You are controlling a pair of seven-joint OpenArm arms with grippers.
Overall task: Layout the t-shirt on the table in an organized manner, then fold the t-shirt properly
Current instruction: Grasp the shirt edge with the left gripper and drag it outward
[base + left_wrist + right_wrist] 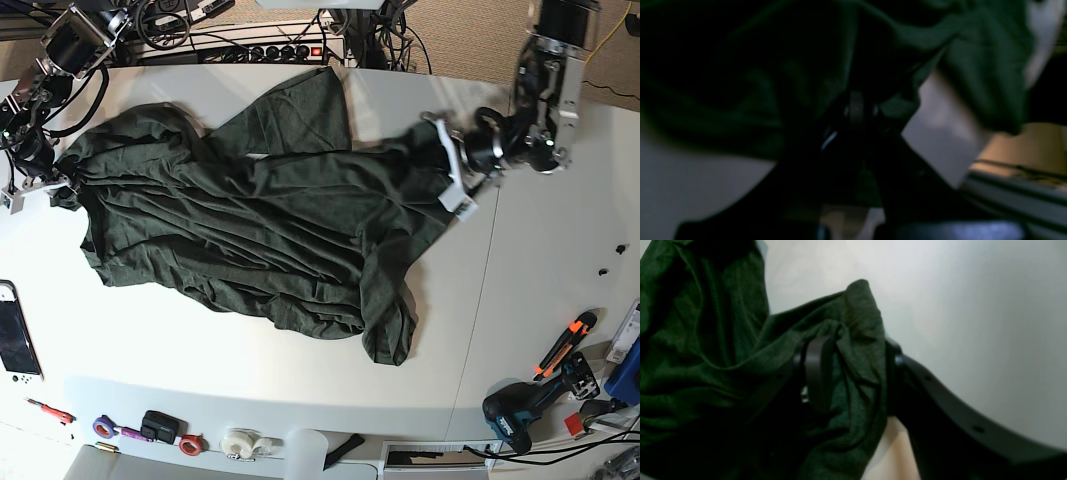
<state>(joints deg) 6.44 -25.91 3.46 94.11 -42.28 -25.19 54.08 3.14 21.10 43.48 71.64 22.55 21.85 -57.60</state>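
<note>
Here the t-shirt (260,230) lies spread but rumpled across the far half of the table (540,290), stretched roughly between the two arms. Its dark olive fabric is creased in long diagonal folds, one part reaches toward the table's far edge, and a narrower tongue of cloth trails toward the near side (ending in a small bunched lobe).

At the base view's left, the right gripper (62,182) grips the shirt's edge; in the right wrist view a fold of green cloth (857,350) stands pinched between its dark fingers (816,370), with the jaws set partly apart around the bunched fabric. At the base view's right, the left gripper (452,160) meets the opposite end of the shirt. Its wrist view is dark and blurred, with green fabric (973,66) draped over and around the fingers (857,110); the jaws are closed tight on that cloth.

Beyond the shirt, a thin dark seam (480,300) crosses the white tabletop. A cordless drill (530,405) and an orange-handled tool (565,340) rest near the right corner. Along the near edge lie rolls of tape (190,444), and a black handheld device (15,335) sits at the left edge. Cables and a power strip (270,48) run behind the table.
</note>
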